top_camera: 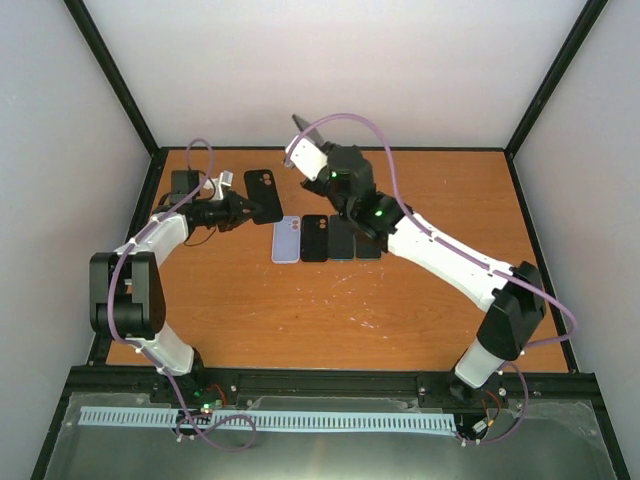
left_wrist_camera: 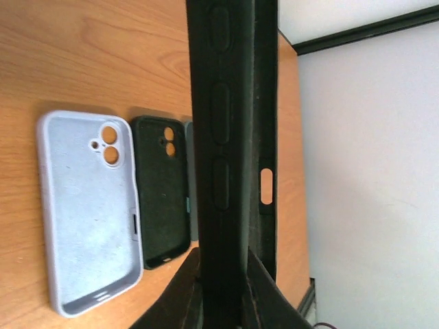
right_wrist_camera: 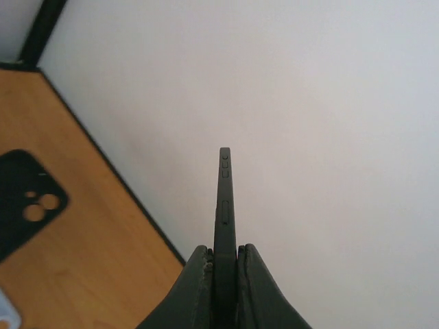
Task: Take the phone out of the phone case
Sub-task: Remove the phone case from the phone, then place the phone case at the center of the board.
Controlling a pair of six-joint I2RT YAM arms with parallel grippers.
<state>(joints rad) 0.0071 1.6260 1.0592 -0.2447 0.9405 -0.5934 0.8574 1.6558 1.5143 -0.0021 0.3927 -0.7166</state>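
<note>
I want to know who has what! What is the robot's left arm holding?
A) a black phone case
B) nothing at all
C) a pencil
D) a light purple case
A: the left gripper is clamped on the edge of the black phone case, held up off the table, while the light purple case lies flat on it.

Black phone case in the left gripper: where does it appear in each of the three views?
Top external: black case left of centre, in the left gripper.
Left wrist: black case edge-on, an upright band through the middle.
Right wrist: black case at the left edge, camera holes visible.
Shared landmark: the orange table.
</note>
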